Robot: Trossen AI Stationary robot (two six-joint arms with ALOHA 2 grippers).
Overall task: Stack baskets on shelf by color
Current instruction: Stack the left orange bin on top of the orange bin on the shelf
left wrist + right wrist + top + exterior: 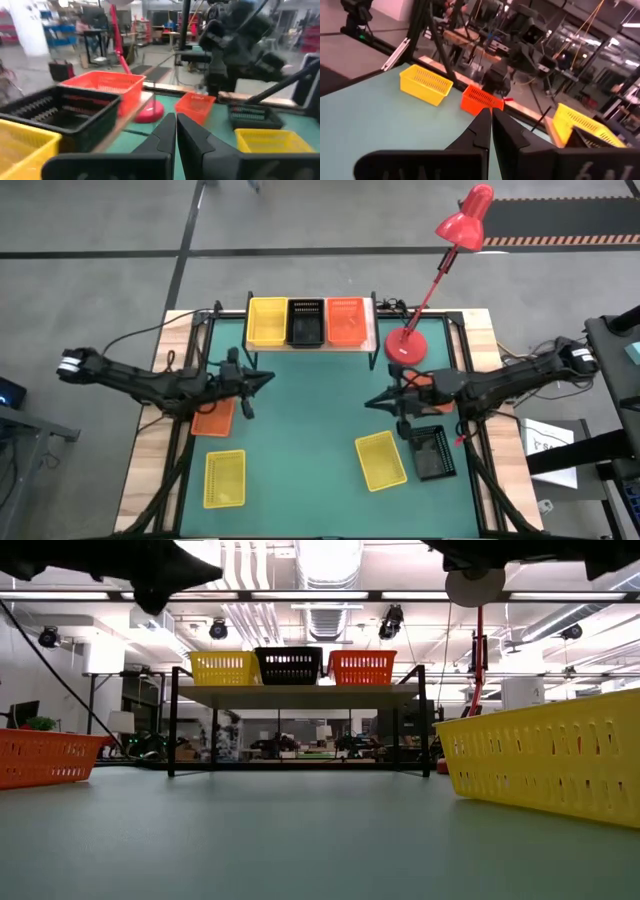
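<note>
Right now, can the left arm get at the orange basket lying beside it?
Probably yes. The left gripper, shut and empty, hangs next to the orange basket, with only bare mat between them.

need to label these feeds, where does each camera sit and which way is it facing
high view: overhead, straight down on the green table; both arms show.
low view: table height, level toward the shelf; only dark arm parts at the top edge.
left wrist view: past its shut fingers toward the right arm.
right wrist view: past its shut fingers toward the left arm.
Shared: high and low views both show the shelf's three baskets.
</note>
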